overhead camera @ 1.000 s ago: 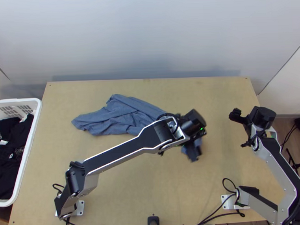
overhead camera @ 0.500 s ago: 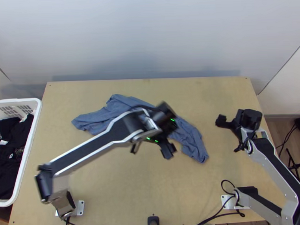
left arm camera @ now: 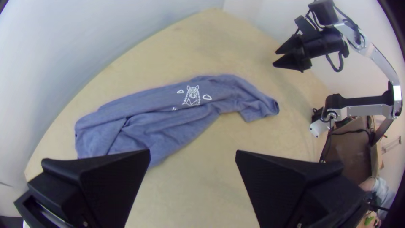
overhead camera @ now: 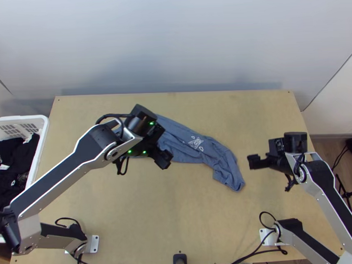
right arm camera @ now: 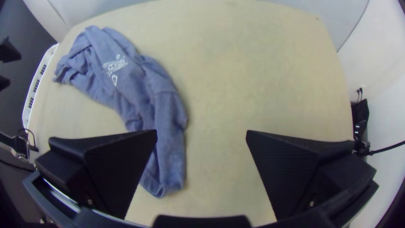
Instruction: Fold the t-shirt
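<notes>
Wide apart, the left gripper (overhead camera: 147,161)'s broad black fingers hang unloaded over the shirt (overhead camera: 199,147)'s left part and the right gripper (overhead camera: 269,168)'s beside its right end, the soft blue cloth lying bunched lengthwise on the smooth wooden table (overhead camera: 202,223). The left wrist view shows the creased left part that the arm covers in the top view, which shows black clothes (overhead camera: 15,156) left of the shirt. Since the earlier frames, the left gripper has swung left, uncovering the white print (overhead camera: 195,142).

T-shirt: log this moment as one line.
t-shirt bunched on table | left hand open, empty | right hand open, empty, clear of cloth | not neatly folded
</notes>
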